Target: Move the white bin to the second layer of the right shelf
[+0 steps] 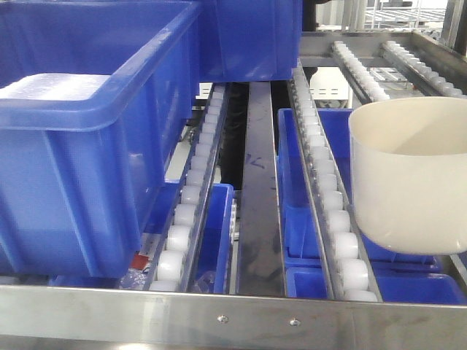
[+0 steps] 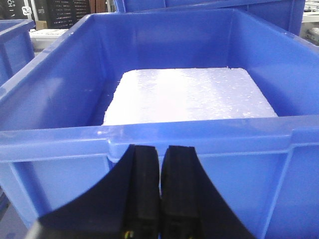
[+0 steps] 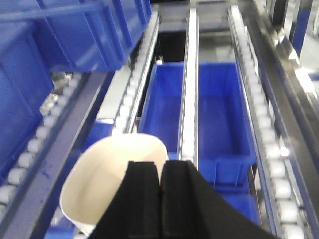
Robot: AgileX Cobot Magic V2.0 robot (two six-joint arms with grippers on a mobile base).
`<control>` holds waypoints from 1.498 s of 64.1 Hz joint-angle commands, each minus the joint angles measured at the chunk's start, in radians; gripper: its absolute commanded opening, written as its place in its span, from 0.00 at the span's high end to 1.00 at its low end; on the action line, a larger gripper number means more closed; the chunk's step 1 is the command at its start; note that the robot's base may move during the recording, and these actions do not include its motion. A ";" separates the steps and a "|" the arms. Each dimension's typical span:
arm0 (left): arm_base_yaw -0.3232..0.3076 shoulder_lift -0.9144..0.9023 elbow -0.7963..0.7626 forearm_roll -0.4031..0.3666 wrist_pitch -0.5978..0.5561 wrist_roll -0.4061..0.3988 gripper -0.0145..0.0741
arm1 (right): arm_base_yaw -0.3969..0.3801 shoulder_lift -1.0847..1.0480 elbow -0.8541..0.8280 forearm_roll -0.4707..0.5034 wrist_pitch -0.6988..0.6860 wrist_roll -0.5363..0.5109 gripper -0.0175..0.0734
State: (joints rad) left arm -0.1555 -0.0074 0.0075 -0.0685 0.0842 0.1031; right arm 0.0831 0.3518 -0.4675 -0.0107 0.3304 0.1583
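The white bin is a cream tub at the right of the front view, upright over the roller rails of the right shelf second layer, behind its steel front lip. I cannot tell if its base touches the rollers. In the right wrist view the white bin sits low and left, and my right gripper is shut on its near wall at the rim. My left gripper is shut and empty, close to the wall of a blue crate.
The large blue crate fills the left roller lane and holds a white foam slab. A second blue crate stands behind it. More blue crates lie on the level below the rails. A steel divider runs between the lanes.
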 commanded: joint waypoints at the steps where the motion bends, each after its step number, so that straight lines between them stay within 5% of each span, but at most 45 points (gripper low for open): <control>1: -0.004 -0.014 0.037 -0.005 -0.084 -0.004 0.74 | -0.006 -0.024 -0.025 -0.002 -0.091 -0.001 0.75; 60: -0.004 -0.014 0.037 -0.005 -0.084 -0.004 0.74 | -0.006 -0.382 0.453 -0.009 -0.234 -0.001 0.75; 96: -0.004 -0.014 0.037 -0.005 -0.084 -0.004 0.74 | -0.006 -0.383 0.481 -0.009 -0.249 -0.001 0.75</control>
State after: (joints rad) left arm -0.1555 -0.0074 0.0075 -0.0685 0.0842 0.1031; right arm 0.0831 -0.0100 0.0300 -0.0107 0.1759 0.1583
